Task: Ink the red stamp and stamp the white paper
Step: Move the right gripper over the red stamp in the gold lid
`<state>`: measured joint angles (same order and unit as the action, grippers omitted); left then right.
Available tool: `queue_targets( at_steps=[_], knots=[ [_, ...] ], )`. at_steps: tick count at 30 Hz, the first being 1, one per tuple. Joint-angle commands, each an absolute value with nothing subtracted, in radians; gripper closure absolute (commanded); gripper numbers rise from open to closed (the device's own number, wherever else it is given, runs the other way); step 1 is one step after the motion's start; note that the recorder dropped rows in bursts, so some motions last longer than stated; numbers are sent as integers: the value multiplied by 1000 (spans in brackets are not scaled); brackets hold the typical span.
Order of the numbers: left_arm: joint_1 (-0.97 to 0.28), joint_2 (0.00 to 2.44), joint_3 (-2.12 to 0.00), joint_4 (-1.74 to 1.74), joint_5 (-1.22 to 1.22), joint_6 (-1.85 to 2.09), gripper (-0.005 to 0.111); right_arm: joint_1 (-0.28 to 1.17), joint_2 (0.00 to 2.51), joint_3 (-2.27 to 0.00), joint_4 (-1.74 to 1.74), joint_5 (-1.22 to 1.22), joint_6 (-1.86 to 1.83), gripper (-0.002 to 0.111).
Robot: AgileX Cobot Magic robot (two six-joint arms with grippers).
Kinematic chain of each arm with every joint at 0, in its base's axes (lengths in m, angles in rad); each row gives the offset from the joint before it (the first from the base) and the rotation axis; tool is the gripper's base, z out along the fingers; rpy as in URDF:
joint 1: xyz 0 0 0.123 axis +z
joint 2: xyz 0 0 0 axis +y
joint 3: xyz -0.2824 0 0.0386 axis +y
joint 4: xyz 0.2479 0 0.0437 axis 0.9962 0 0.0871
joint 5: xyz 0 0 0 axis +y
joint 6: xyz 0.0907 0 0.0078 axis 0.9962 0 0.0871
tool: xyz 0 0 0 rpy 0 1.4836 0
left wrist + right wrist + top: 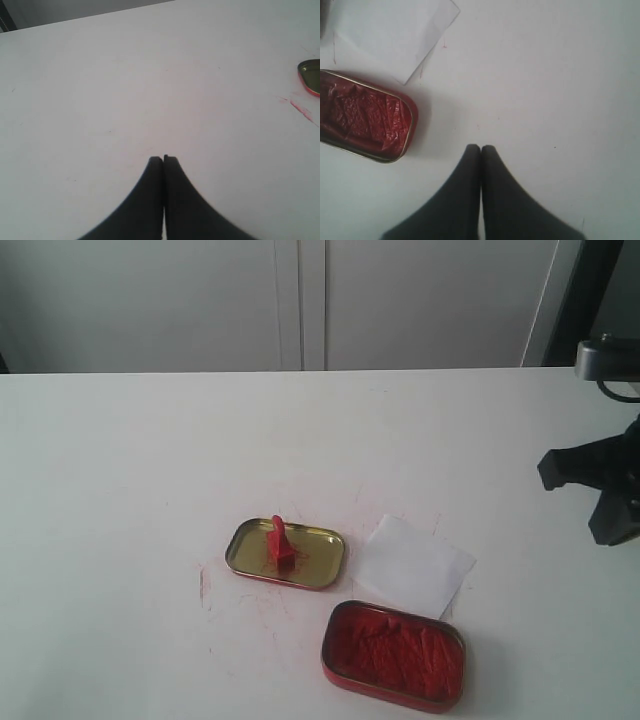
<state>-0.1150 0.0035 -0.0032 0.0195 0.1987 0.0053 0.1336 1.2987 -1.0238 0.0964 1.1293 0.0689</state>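
The red stamp (278,540) stands upright in a shallow gold tin lid (318,562) near the table's middle. To its right lies the white paper (415,565) (395,35), with no imprint that I can make out. In front of the paper sits the open red tin of ink paste (393,655) (365,117). My right gripper (566,472) (480,147) hangs at the right edge, apart from the tin and paper, shut and empty. My left gripper (163,158) is shut over bare table, out of the exterior view, with only the lid's edge (311,75) at the side.
Red ink smears (204,587) (300,106) mark the white tabletop (120,490) left of the lid. A grey wall with cabinet panels (300,300) rises behind the table's far edge.
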Motion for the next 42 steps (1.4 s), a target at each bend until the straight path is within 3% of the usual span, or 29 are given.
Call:
queue_targets(
  at_steps=[1, 42],
  knots=[
    [-113, 0, 0, 17, 194, 8, 107, 131, 1326, -1071, 98, 1161, 83, 108],
    [-113, 0, 0, 17, 194, 8, 107, 606, 1726, -1473, 75, 1204, 312, 108]
  ],
)
